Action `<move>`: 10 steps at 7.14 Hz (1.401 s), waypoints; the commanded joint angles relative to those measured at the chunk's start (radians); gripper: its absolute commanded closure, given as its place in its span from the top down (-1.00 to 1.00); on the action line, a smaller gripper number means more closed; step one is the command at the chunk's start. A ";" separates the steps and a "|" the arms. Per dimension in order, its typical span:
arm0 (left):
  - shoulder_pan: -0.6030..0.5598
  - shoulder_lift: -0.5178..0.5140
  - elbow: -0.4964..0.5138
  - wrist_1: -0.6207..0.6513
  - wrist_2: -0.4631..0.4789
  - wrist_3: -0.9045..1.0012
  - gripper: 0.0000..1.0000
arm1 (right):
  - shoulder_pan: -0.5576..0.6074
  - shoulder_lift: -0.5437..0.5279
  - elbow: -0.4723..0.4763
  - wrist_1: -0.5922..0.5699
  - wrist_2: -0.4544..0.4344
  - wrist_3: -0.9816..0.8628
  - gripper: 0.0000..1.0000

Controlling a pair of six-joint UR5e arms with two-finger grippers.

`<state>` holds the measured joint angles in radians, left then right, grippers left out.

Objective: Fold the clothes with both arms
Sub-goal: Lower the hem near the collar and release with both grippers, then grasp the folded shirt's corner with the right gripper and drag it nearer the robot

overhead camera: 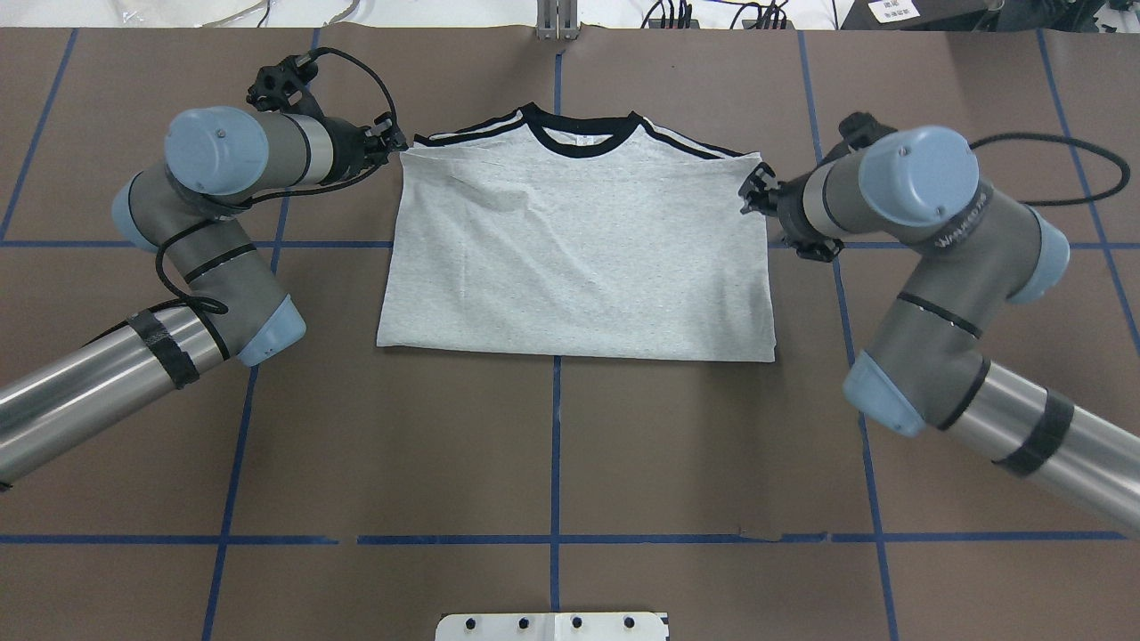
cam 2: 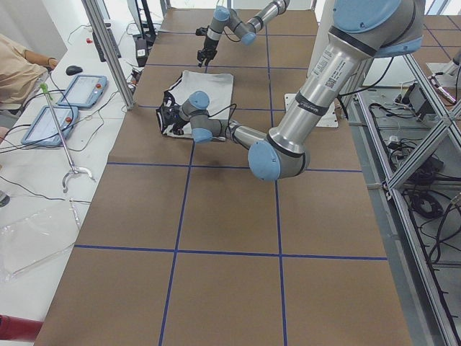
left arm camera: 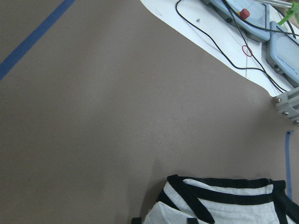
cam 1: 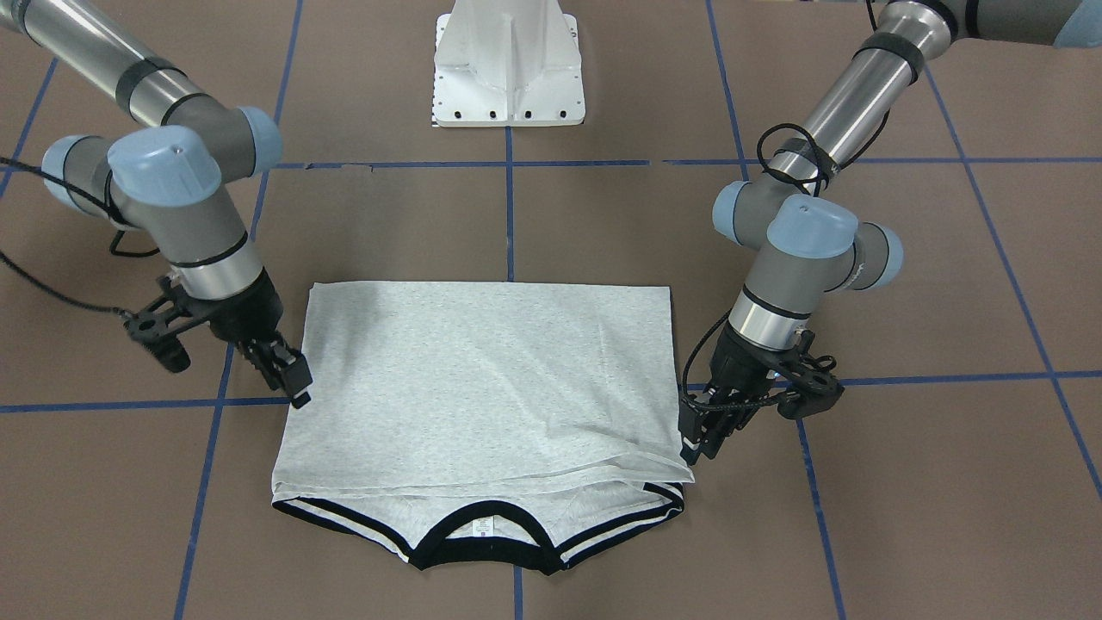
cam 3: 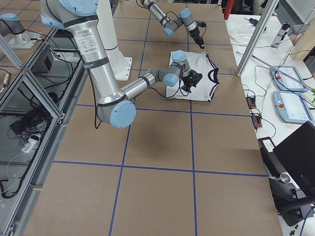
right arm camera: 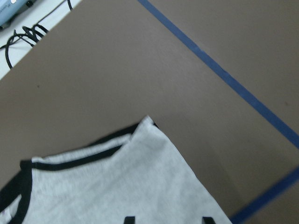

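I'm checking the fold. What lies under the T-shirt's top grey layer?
Past the edge of the top layer, the black collar and striped shoulder trim peek out. Everything else beneath is covered, so its front cannot be seen.

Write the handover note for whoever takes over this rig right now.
Grippers: left gripper open, at the top layer's corner by one shoulder; right gripper open, beside the opposite edge.
Things: T-shirt lies flat on the table, folded in half, its hem edge just short of the black collar.
Done: the half fold.
Left: probably grip the T-shirt with the right gripper, then fold it narrower.
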<state>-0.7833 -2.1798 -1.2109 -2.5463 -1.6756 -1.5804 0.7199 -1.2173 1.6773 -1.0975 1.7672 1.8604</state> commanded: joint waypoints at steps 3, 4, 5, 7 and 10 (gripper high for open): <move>0.001 0.031 -0.045 0.001 -0.003 -0.001 -0.14 | -0.154 -0.126 0.111 0.005 -0.044 0.143 0.27; 0.001 0.031 -0.045 0.003 -0.001 -0.001 -0.14 | -0.154 -0.145 0.113 0.005 -0.045 0.143 0.27; 0.001 0.031 -0.045 0.003 -0.001 -0.001 -0.14 | -0.155 -0.146 0.105 0.005 -0.046 0.143 0.27; 0.001 0.031 -0.045 0.003 -0.001 -0.001 -0.14 | -0.163 -0.151 0.105 0.005 -0.054 0.145 0.30; 0.001 0.031 -0.059 0.012 -0.001 -0.001 -0.14 | -0.188 -0.151 0.105 0.005 -0.055 0.155 0.16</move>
<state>-0.7823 -2.1491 -1.2643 -2.5374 -1.6767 -1.5815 0.5386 -1.3680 1.7824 -1.0922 1.7126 2.0110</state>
